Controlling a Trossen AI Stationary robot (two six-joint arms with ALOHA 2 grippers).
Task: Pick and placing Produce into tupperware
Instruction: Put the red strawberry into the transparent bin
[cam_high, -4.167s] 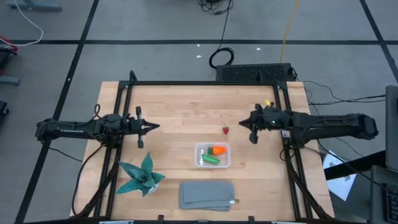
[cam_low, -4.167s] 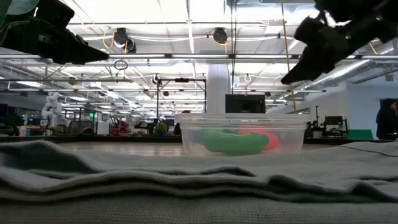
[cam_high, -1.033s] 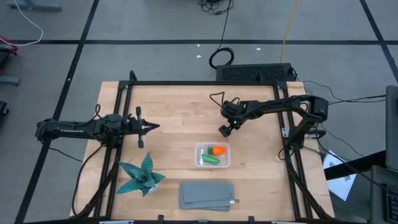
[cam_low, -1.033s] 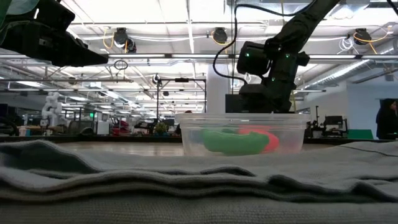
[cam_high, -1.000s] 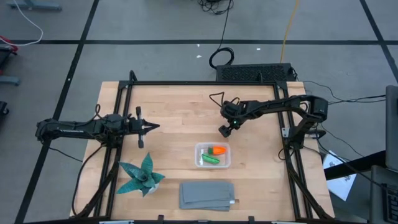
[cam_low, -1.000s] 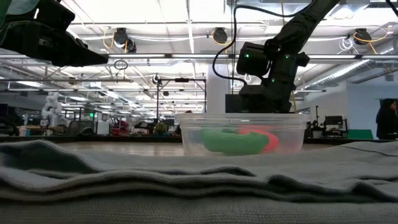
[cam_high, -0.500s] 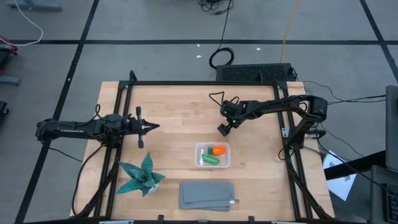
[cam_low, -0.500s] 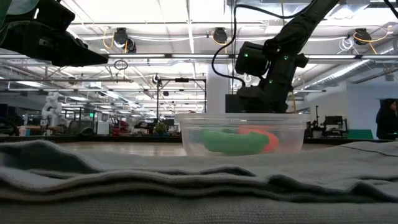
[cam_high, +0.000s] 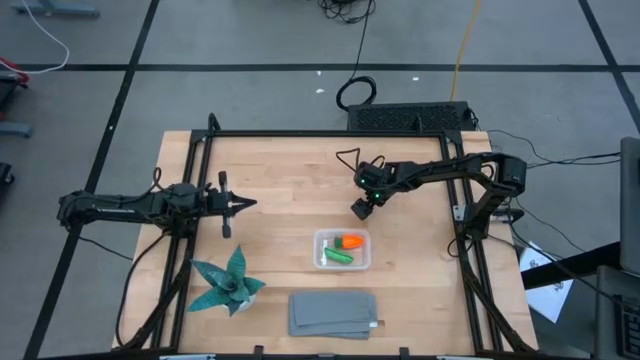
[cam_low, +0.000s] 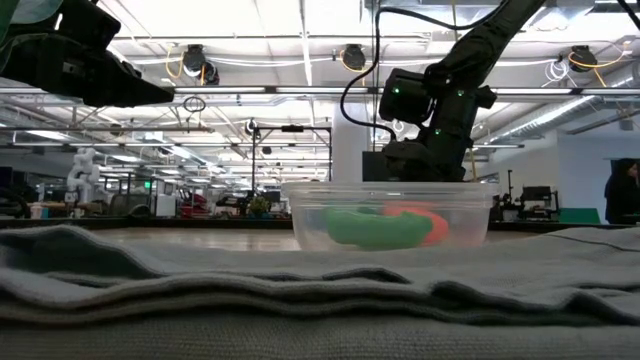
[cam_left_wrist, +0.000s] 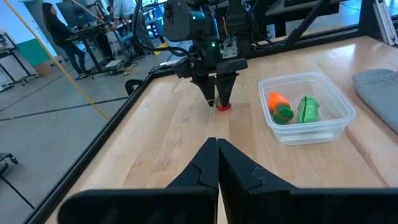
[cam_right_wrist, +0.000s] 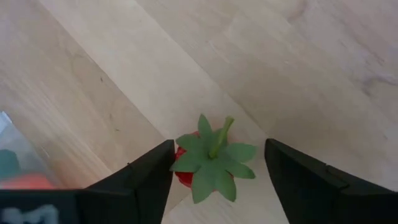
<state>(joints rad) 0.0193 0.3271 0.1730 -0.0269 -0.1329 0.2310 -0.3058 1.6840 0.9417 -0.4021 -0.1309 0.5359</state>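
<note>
red strawberry (cam_right_wrist: 200, 165) sits between the open right pincer (cam_right_wrist: 217, 168) fingers.

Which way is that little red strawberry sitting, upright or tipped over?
Upright: the strawberry stands on the table, leafy top upward, between the open right gripper's fingers.

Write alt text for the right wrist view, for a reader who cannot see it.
A small red toy strawberry with a green leafy top sits on the wooden table, framed between the two open dark fingers of the right gripper. A corner of the clear container shows at the edge.
</note>
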